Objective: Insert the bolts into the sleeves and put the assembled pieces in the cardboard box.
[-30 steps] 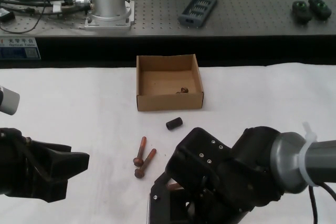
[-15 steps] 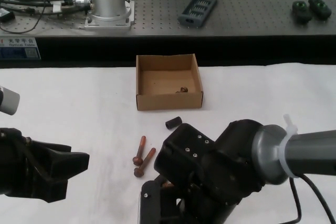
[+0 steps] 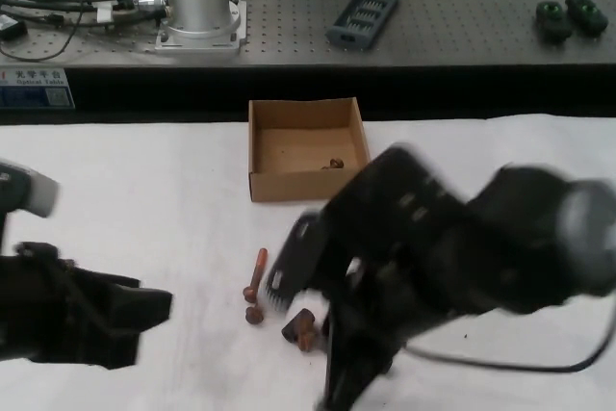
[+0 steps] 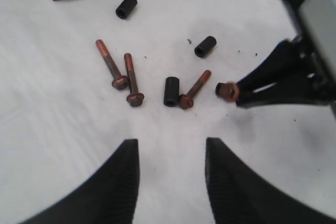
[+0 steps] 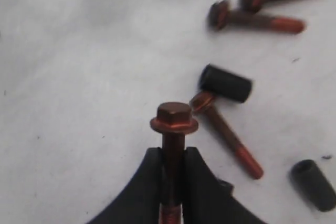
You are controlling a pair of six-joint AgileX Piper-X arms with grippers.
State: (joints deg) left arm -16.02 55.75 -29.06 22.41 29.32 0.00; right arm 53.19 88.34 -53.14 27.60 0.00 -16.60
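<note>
Copper-coloured, stiff and light, the bolt (image 5: 174, 121) sits pinched in my right claw (image 5: 172, 156) just above the bench (image 5: 79, 77). My fingers press on its shank below the flanged head. I judge the smooth round shank could roll, so a firm hold near the head suits it. My left claw (image 4: 170, 148) hangs spread over bare cloth.

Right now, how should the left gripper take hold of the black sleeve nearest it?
I'd grip the sleeve across its middle, from above, with the left gripper: it lies flat on its side, and the head of a bolt sits beside one end.
</note>
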